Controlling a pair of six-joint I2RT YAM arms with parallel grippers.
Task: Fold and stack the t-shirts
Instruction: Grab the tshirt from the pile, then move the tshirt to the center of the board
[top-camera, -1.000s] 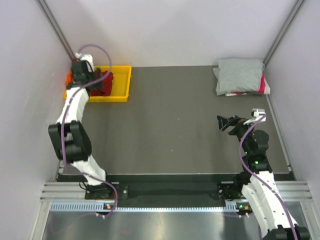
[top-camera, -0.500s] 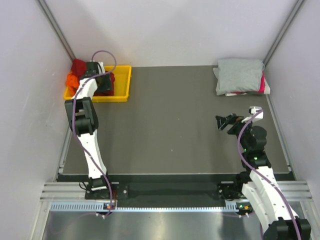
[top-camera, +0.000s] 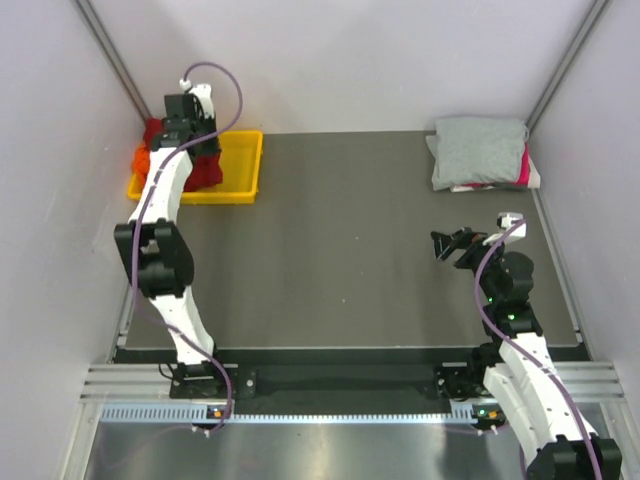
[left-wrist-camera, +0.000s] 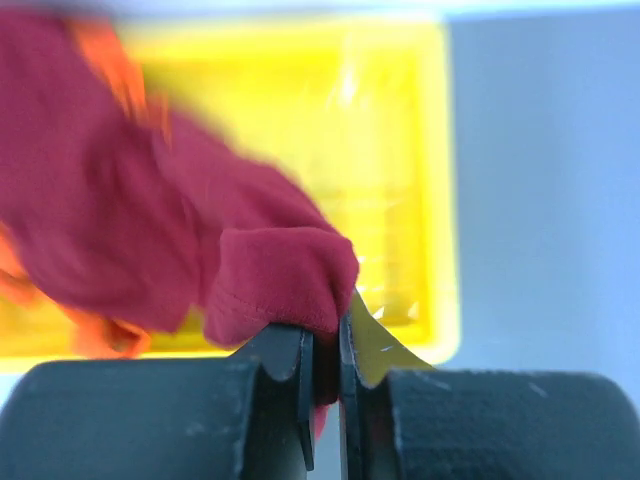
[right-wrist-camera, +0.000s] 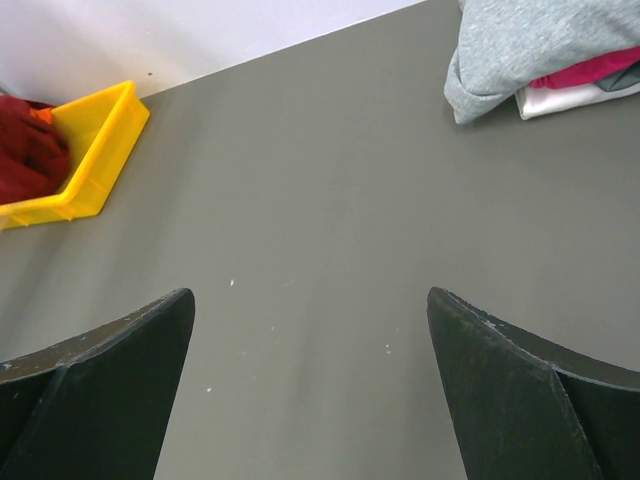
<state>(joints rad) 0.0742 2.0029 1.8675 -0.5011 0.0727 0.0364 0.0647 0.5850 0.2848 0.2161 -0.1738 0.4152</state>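
In the upper left of the top view, the left gripper (left-wrist-camera: 322, 342) hangs over the far end of the yellow tray (top-camera: 252, 165). Its jaws are pinched almost closed on a fold of the dark red t-shirt (left-wrist-camera: 150, 225), and the cloth trails from there down into the tray. The bright orange t-shirt (top-camera: 142, 160) bunches at the tray's left edge, against the red cloth. At the upper right, the light grey t-shirt (top-camera: 478, 150) lies folded on top of the pink t-shirt (top-camera: 523, 166) on the dark table (top-camera: 350, 250). The right gripper (right-wrist-camera: 308, 297) hovers at the right of the table with its jaws spread wide, holding nothing
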